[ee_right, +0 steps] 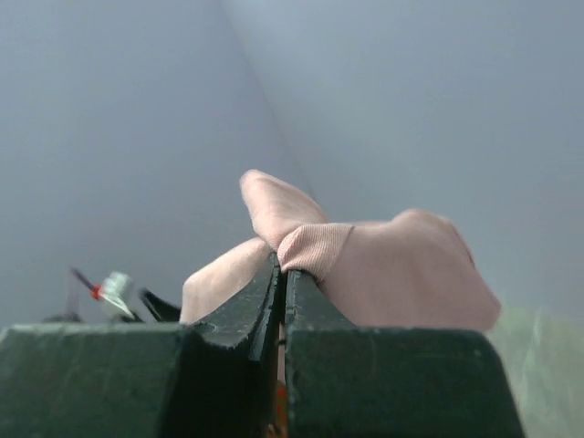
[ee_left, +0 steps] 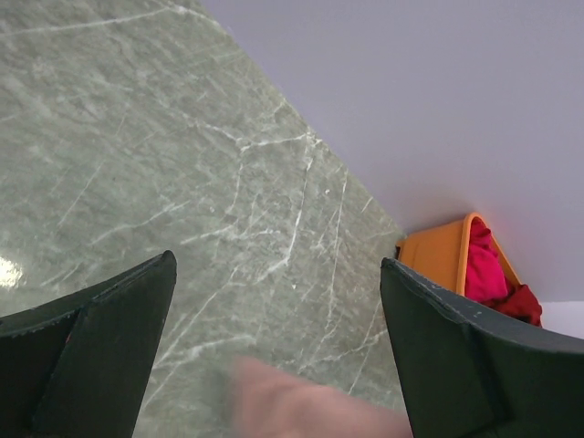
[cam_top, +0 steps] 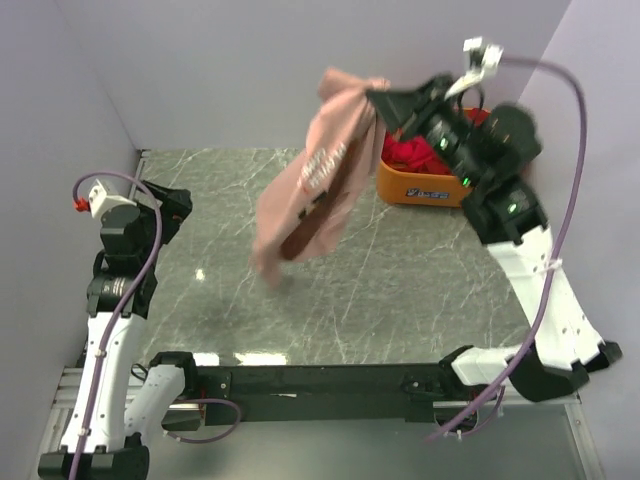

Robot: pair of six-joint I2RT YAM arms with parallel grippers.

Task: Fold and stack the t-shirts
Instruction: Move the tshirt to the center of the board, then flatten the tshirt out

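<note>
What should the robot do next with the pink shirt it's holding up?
Probably lower it onto the table. The right gripper is shut on the pink t-shirt, which dangles bunched over it; the left gripper is open and empty. Laying it flat would let folding start.

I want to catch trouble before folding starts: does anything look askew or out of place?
Only the pink t-shirt: it dangles crumpled from the shut right hand, pinched by one small fold, not laid flat. The other shirts sit heaped in the orange tub; nothing looks spilled or damaged.
</note>
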